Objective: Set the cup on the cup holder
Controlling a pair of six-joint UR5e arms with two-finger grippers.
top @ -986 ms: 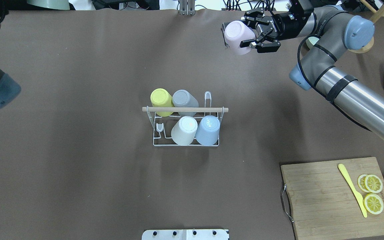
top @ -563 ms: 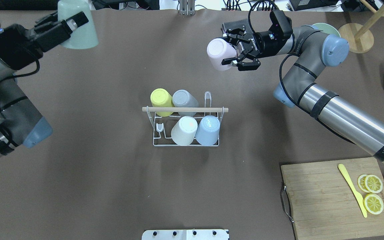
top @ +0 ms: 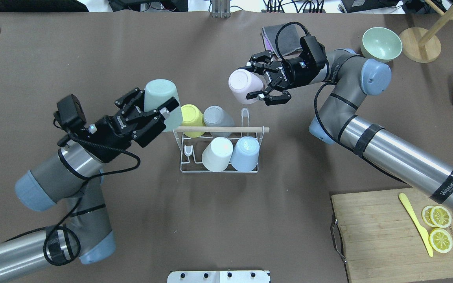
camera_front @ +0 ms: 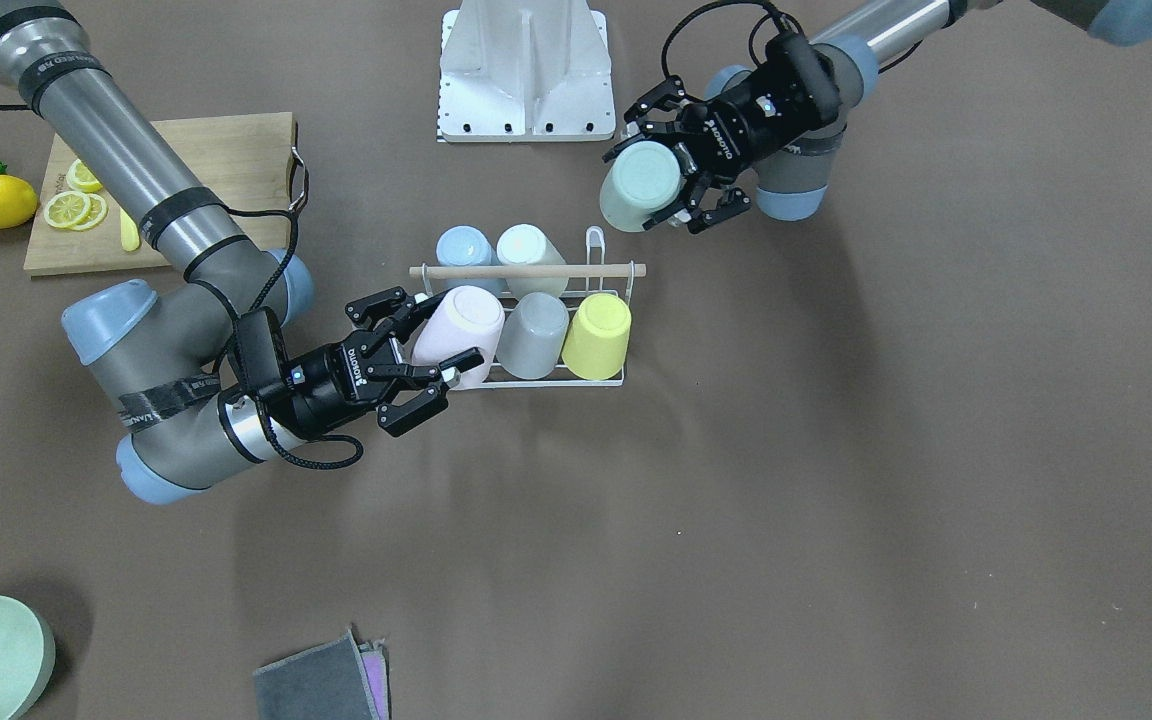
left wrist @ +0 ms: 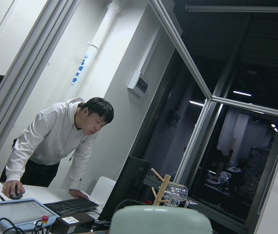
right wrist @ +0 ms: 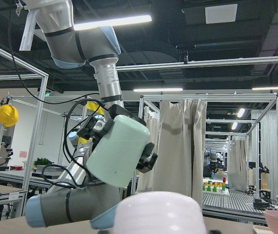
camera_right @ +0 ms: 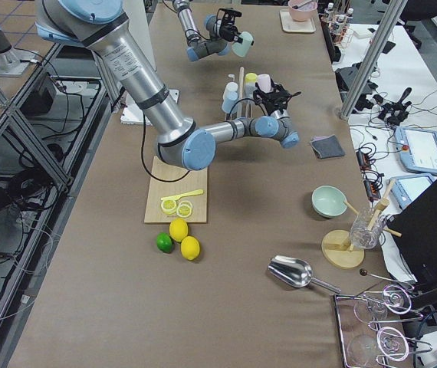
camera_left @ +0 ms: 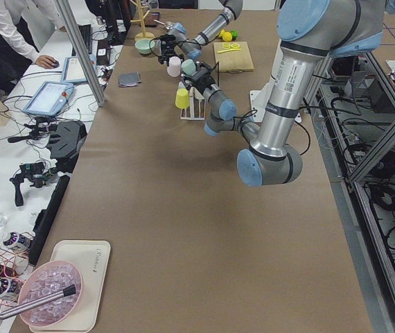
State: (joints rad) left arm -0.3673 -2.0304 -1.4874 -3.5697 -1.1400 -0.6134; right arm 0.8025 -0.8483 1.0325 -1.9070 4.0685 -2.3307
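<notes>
The left pincer point(top: 153, 103) pinches a mint cup point(top: 162, 94), tilted and held aloft off the left end of the cup holder point(top: 218, 129); the right pincer point(top: 255, 80) pinches a pink cup point(top: 244, 85), also aloft, near the holder's far right corner. The holder stands mid-bench point(top: 250, 220); yellow, grey, cream and blue cups sit upturned on it.
</notes>
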